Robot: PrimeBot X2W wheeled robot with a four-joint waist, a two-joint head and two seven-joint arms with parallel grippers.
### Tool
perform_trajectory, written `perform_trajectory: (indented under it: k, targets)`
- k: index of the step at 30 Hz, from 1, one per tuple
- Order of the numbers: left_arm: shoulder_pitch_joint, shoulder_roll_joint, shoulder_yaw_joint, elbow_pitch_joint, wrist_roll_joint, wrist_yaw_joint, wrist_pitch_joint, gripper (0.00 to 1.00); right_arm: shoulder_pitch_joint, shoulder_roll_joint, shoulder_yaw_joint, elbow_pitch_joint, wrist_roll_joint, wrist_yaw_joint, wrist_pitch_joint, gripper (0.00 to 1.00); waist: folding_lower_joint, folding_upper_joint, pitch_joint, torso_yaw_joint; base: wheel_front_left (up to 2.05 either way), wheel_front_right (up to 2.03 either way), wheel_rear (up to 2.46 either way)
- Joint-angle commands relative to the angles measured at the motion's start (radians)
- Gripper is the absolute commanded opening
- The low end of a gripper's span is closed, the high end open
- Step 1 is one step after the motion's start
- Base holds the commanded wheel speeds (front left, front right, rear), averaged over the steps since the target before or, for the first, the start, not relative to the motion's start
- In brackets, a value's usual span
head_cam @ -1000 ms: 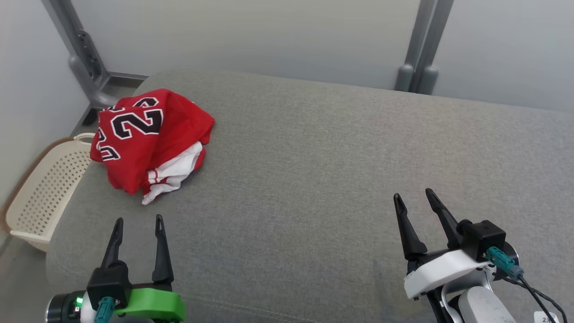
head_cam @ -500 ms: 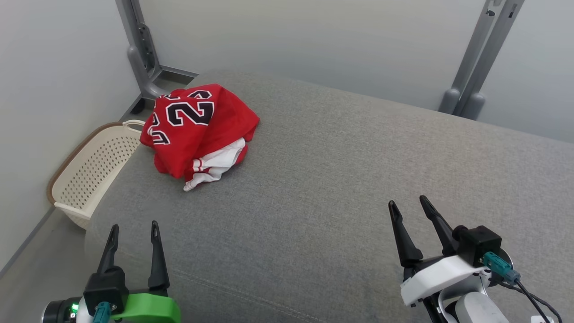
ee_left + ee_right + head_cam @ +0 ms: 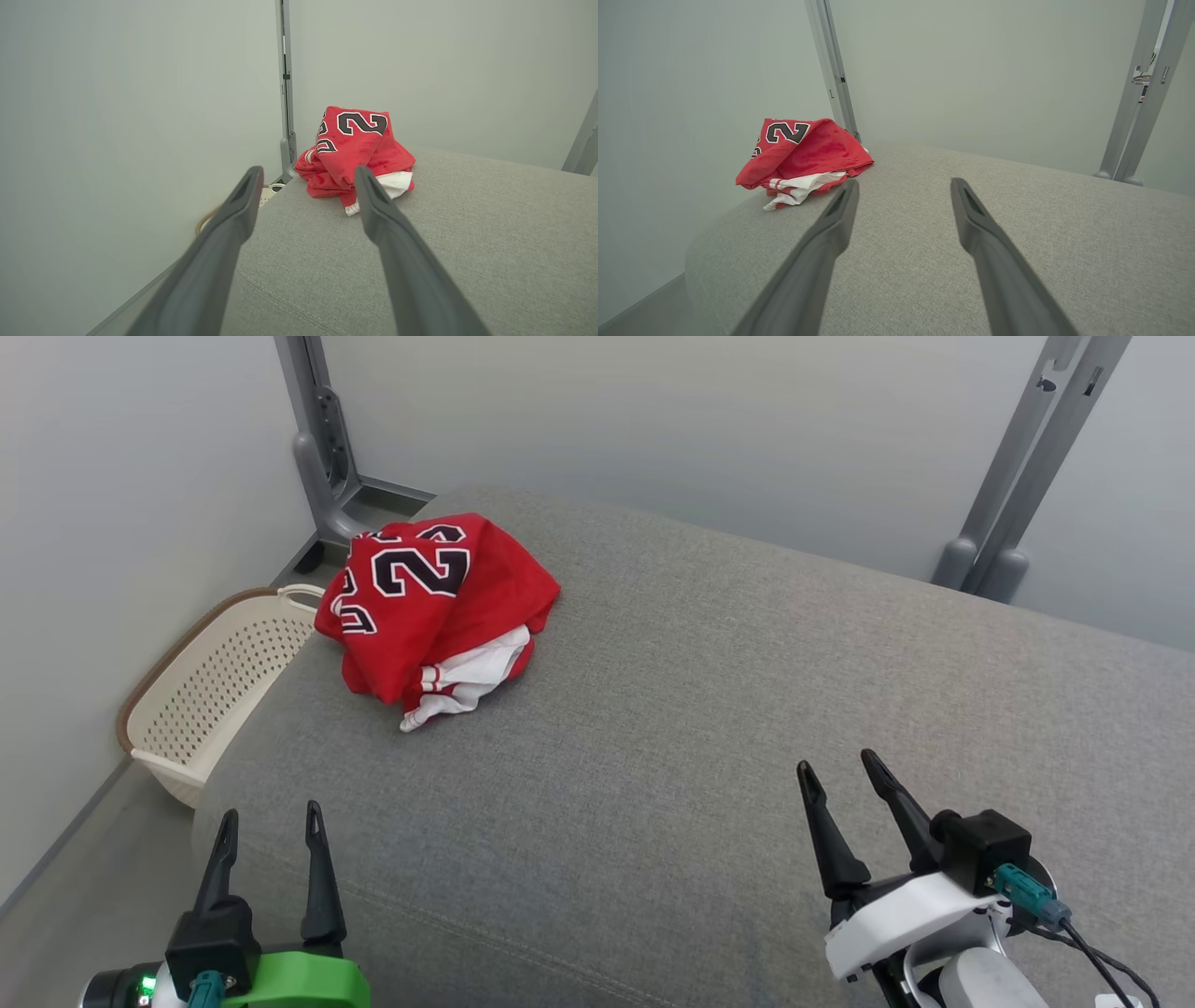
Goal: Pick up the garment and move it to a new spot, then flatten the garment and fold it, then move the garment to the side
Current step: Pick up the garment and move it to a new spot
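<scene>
So the red jersey was sitting in a crumpled heap on the far left corner of the grey cushion. Its black numbers with white outlines faced up, and a bit of white trim with red stripes poked out on the near side. It lay right by the cushion's left edge. Down past that edge, a cream perforated basket sat on the floor against the wall. A grey metal post stood in the corner behind the jersey, and a pair of posts stood off at the far right.

Both hands were well apart from the jersey and had nothing in them. The left hand, the one on the green mount, hovered at the near left edge of the cushion. Its two dark fingers were spread wide and pointed away toward the jersey. The right hand, on the white mount, was over the near right part of the cushion, spread wide too and tilted a little to the left.

In the left wrist view the jersey showed up just beyond the fingers, with bare cushion in between. In the right wrist view the jersey sat off to the upper left, at the cushion's rounded corner.
</scene>
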Motion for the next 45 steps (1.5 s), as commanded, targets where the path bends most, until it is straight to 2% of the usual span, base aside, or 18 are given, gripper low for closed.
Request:
perform_trajectory:
  k: [1,10,20,32,41,45]
  targets:
    - [0.007,0.001,0.001,-0.004,-0.007,0.005,0.002,1.0,-0.006,-0.005,0.002,0.002,-0.001,0.0,-0.004,1.0,0.0,0.0,0.001,-0.008,0.0,0.0,0.0]
    - [-0.056,0.029,-0.009,-0.012,-0.009,-0.016,0.002,1.0,-0.018,-0.005,0.004,0.005,-0.013,0.0,-0.004,1.0,0.0,0.0,0.018,-0.056,0.0,0.0,0.0]
    - [-0.247,0.092,0.016,0.029,-0.032,-0.056,0.003,1.0,-0.059,-0.005,0.019,0.003,-0.031,0.0,-0.004,1.0,0.0,0.0,0.073,-0.143,0.0,0.0,0.0]
    - [-0.508,0.168,0.068,0.168,-0.098,-0.12,0.001,1.0,-0.12,-0.005,0.018,-0.002,-0.061,0.0,-0.004,1.0,0.0,0.0,0.176,-0.281,0.0,0.0,0.0]
    - [-0.681,0.238,0.067,0.322,-0.113,-0.165,0.016,1.0,-0.157,-0.005,0.011,-0.016,-0.073,0.0,-0.003,1.0,0.0,0.0,0.257,-0.341,0.0,0.0,0.0]
    - [-0.755,0.243,0.055,0.422,-0.129,-0.182,0.029,1.0,-0.173,-0.005,0.01,-0.016,-0.073,0.0,-0.003,1.0,0.0,0.0,0.282,-0.355,0.0,0.0,0.0]
